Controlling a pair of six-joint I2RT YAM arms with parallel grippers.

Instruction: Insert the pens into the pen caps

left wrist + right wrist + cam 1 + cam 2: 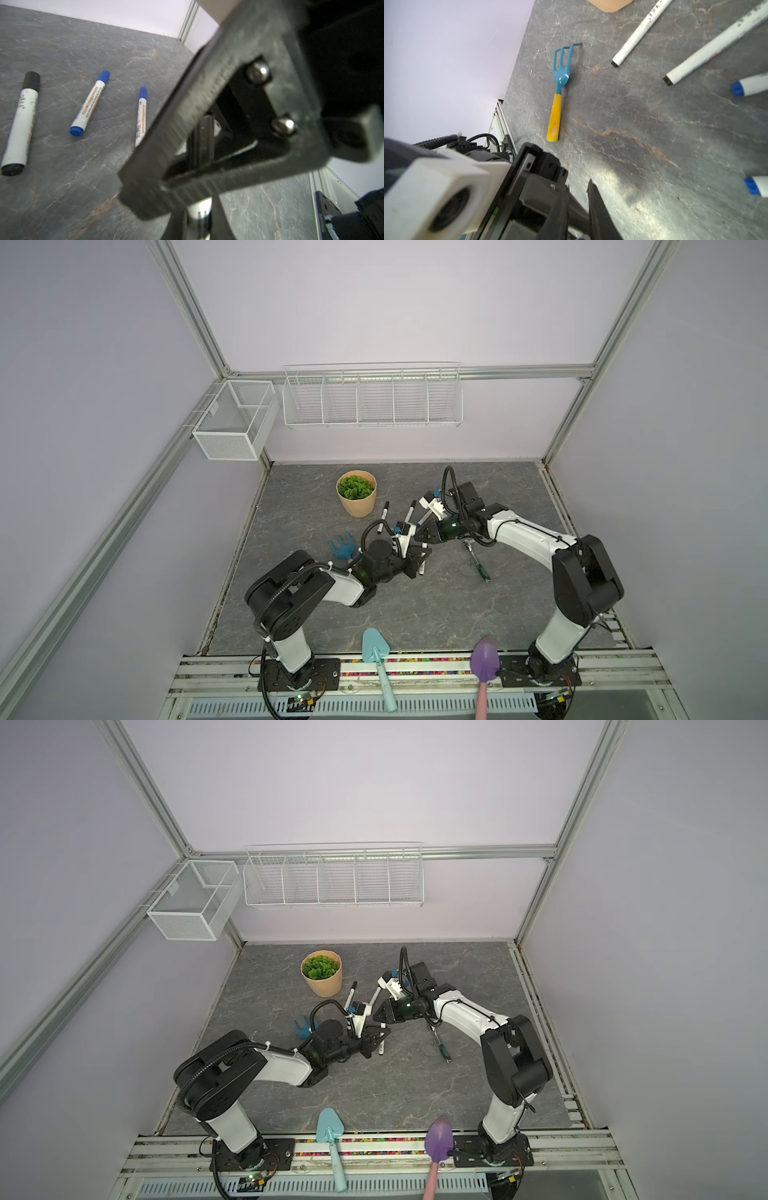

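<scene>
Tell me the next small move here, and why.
Probably ease the right tool straight back off the pen that the left tool grips; both tools crowd its upper end, hiding whether it is capped. Four capped pens lie on the table.

No text can be read. Pens (89, 104): barrel print too blurred to decipher. Blue-capped pen (142, 116): orange label band, red circular symbol and barcode, characters illegible. Black-capped pen (20, 124): dark marks only
</scene>
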